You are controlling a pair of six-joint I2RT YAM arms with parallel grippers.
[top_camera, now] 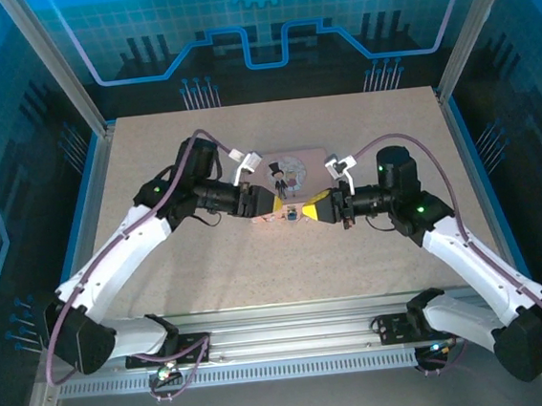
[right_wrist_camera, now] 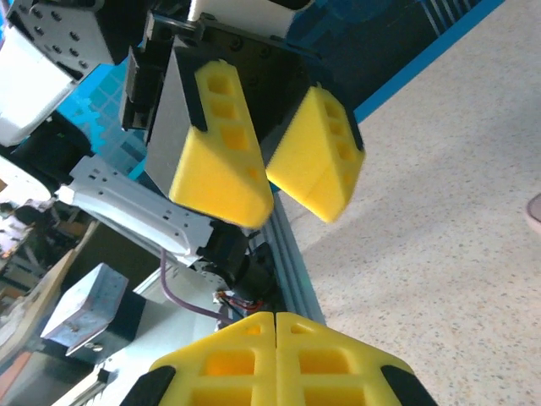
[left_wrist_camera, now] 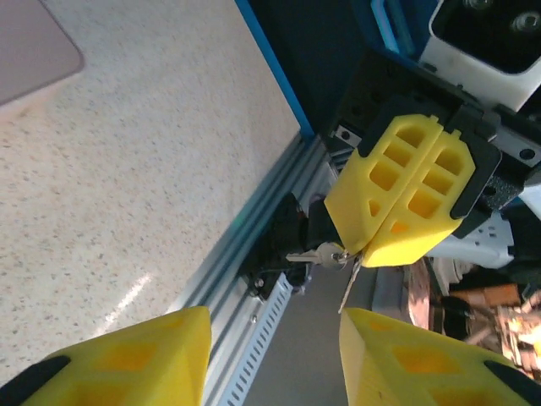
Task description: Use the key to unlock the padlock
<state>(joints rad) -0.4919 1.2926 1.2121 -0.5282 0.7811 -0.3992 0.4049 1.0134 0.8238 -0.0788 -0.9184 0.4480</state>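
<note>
In the left wrist view my right gripper [left_wrist_camera: 359, 249] is shut on a small silver key [left_wrist_camera: 319, 254], which sticks out sideways from its yellow fingertips. A second thin sliver of metal [left_wrist_camera: 348, 288] hangs below it. My left gripper [left_wrist_camera: 275, 326] stands open just short of that key, with nothing between its fingers. From above, the left gripper [top_camera: 273, 208] and right gripper [top_camera: 312, 209] face each other tip to tip. A tiny dark thing between them, at the pink box's near edge, looks like the padlock [top_camera: 293, 214]. The right wrist view shows the right gripper [right_wrist_camera: 276, 317] shut and the left gripper [right_wrist_camera: 292, 211] open.
The pink box [top_camera: 283, 175] with a cartoon couple on its lid lies just behind the two grippers at mid-table. The speckled tabletop [top_camera: 287, 269] stretches in front of them to the aluminium rail [top_camera: 294, 340] at the near edge. Blue frame walls [top_camera: 90, 172] border the sides.
</note>
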